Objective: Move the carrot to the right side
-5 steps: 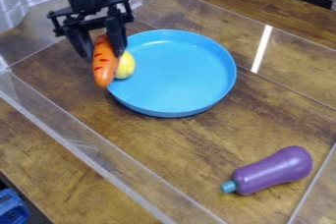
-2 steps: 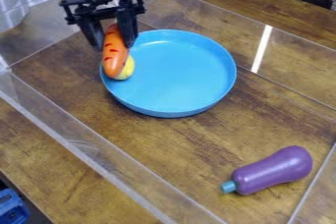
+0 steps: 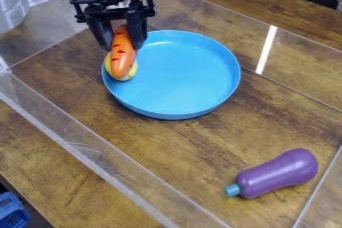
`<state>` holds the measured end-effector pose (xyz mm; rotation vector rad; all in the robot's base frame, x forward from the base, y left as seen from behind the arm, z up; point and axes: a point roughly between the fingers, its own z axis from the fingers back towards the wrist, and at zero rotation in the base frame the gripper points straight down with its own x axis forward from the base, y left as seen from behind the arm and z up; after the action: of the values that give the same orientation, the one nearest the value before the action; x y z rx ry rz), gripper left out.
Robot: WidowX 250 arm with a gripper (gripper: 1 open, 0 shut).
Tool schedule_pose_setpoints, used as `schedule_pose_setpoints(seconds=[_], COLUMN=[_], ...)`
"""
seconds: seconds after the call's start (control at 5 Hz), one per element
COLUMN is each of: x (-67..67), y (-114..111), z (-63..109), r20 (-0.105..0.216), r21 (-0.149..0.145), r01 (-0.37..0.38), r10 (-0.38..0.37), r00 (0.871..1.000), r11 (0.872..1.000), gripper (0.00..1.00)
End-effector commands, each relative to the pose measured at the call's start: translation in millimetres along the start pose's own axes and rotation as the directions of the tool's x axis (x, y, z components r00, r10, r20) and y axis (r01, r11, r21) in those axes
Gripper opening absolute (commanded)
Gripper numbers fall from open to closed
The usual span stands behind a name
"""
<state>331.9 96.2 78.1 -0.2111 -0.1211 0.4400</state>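
Note:
The orange carrot (image 3: 123,48) with dark ridge lines hangs between the black fingers of my gripper (image 3: 122,42), which is shut on it. It sits over the left rim of the blue plate (image 3: 187,77), pointing mostly downward. A yellow lemon (image 3: 118,68) lies in the plate just under the carrot's lower end and is partly hidden by it. The carrot's green top is hidden among the fingers.
A purple eggplant (image 3: 275,172) lies on the wooden table at the lower right. Clear acrylic walls (image 3: 80,157) border the work area along the left and front. A bright reflection streak (image 3: 267,50) shows right of the plate.
My gripper has carried the carrot to the right and slightly away, from beside the plate's left edge to over its rim. The carrot hangs about as upright as before.

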Motion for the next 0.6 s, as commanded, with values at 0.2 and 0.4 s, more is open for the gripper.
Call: schedule_pose_setpoints(seconds=[0.2,0.4], x=[14.9,18.2], y=[-11.0,-11.9], z=[9.2,6.6], r20=[0.075,0.08], r21=[0.036,0.049], r01=[0.081,0.102], r10=[-0.084,-0.106], r00=[0.994,0.991], r11=[0.996,0.994], gripper=[0.0,0.0])
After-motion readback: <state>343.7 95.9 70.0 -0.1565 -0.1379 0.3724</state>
